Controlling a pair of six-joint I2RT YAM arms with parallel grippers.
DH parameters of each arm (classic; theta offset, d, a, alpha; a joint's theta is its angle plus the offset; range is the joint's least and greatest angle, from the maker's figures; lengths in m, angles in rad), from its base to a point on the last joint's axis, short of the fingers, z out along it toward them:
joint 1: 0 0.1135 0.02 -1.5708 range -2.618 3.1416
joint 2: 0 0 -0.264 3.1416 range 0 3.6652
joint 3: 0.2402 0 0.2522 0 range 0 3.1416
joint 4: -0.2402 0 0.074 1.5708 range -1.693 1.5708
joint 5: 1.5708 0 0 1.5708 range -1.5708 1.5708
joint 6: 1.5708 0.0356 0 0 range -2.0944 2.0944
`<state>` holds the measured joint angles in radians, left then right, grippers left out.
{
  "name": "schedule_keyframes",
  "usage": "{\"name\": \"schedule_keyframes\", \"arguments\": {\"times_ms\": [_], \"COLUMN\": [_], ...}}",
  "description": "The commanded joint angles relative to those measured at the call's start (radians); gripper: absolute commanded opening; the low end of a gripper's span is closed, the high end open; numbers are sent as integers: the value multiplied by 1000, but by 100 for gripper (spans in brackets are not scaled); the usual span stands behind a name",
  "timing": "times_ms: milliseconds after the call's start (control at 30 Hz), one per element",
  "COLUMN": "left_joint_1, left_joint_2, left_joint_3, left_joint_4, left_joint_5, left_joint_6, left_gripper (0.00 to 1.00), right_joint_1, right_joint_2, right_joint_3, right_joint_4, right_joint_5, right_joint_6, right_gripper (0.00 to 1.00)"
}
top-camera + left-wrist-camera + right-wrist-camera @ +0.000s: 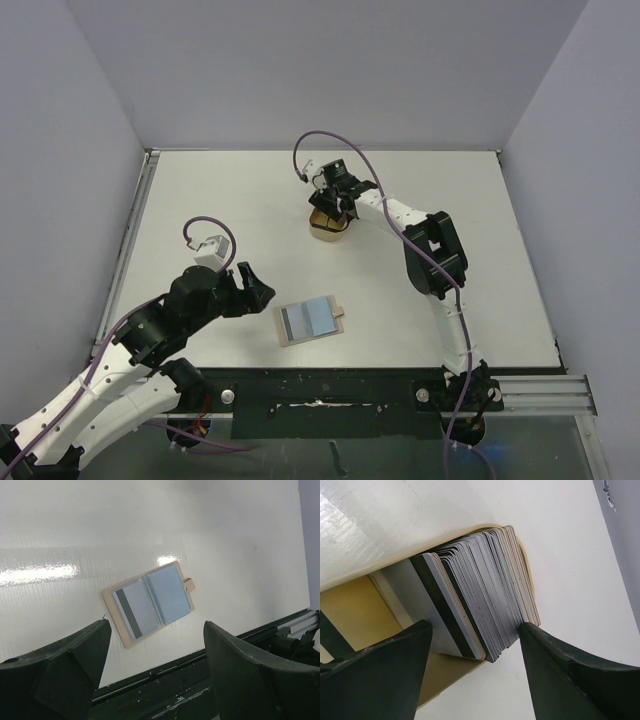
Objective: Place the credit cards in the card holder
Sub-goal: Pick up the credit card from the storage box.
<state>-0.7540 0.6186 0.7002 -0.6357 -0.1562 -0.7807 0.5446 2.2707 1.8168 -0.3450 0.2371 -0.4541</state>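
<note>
Grey and gold credit cards (480,595) stand stacked between the parted fingers (380,670) of the right tool (475,625).

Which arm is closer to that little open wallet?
Left. The left gripper sits just beside the wallet; the right gripper is farther back, at the tray of cards.

I work in a robot lab test cell: a bare white tabletop (250,200) boxed in by plain lilac panels (60,150), my left arm (120,370) and right arm (440,270) bolted to a metal rail (540,385) along its near edge.
</note>
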Motion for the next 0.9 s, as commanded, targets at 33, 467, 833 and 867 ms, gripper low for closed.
{"name": "schedule_keyframes", "arguments": {"times_ms": [33, 467, 833, 867], "left_joint_1": [-5, -5, -5, -5], "left_joint_2": [4, -8, -14, -16], "left_joint_3": [16, 13, 11, 10], "left_joint_4": [27, 28, 28, 30], "left_joint_5": [-14, -16, -11, -11], "left_joint_6": [4, 2, 1, 0], "left_gripper": [74, 74, 74, 74], "right_joint_1": [-3, -6, -12, -12], "right_joint_2": [-11, -35, -54, -55], "right_joint_3": [33, 35, 47, 48], "right_joint_4": [65, 66, 67, 66], "right_joint_5": [56, 68, 83, 82], "right_joint_6": [-7, -17, -11, -11], "right_gripper": [68, 54, 42, 41]}}
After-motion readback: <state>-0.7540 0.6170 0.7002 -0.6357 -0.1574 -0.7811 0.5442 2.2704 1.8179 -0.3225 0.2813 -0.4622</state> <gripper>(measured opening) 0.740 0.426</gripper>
